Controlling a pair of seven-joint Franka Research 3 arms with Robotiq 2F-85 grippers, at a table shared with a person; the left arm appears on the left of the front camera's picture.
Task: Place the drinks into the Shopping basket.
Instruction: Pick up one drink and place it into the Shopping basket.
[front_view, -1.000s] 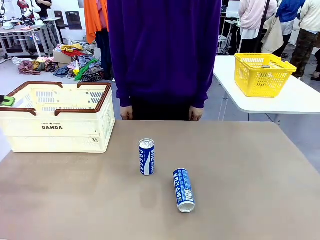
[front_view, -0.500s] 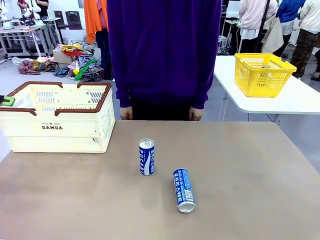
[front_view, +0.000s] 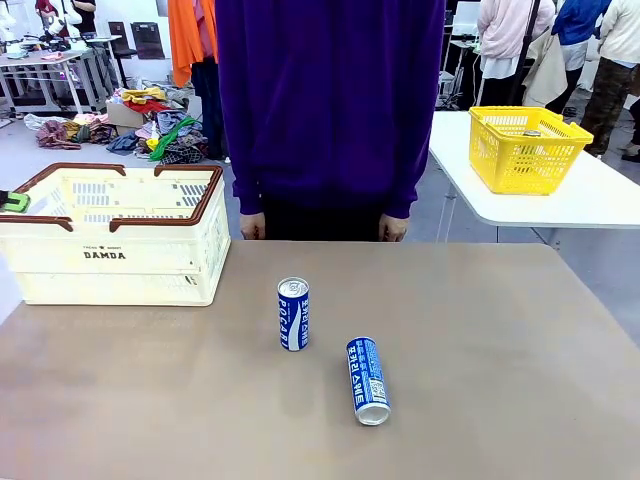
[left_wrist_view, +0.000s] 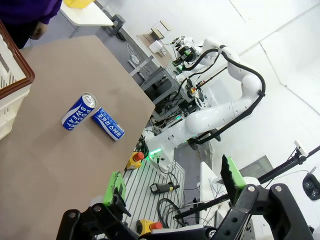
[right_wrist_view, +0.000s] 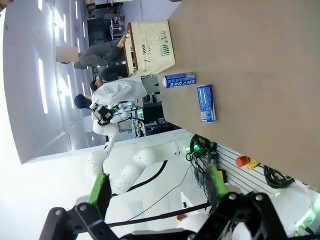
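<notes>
Step in hand: The very beginning, in my judgement. Both drinks I can see lie outside the basket, and I hold nothing.
Left gripper: My left gripper (left_wrist_view: 173, 180) has its green-padded fingers spread wide with nothing between them. It hangs high above my side of the desk, looking down at the two cans.
Right gripper: My right gripper (right_wrist_view: 157, 187) is also spread wide and empty, and is well apart from the cans.
Standing can: A slim blue aluminium can with white lettering and a silver top (front_view: 293, 314). It stands upright near the middle of the brown desk (front_view: 480, 340).
Lying can: A second slim blue aluminium can (front_view: 368, 380) lies on its side, its silver end pointing toward me. It is near the standing can but not touching it, and closer to my edge.
Shopping basket: The large cream-white slotted plastic basket with a brown rim (front_view: 110, 262) sits at the far left corner of the desk, well apart from both cans. Its near wall hides its floor, so I cannot tell if a drink is inside.
Person: A person in a purple sweater (front_view: 330, 110) stands at the far edge, hands hanging down and touching nothing.
Next move: I think the standing can should go first, with my left arm, because it is on the basket's side. I must come down with the fingers on both sides of its body, close on it, lift it, and carry it over the brown rim.
Lying can: It may roll when touched, so the fingers should close across its round body, not along it.
</notes>
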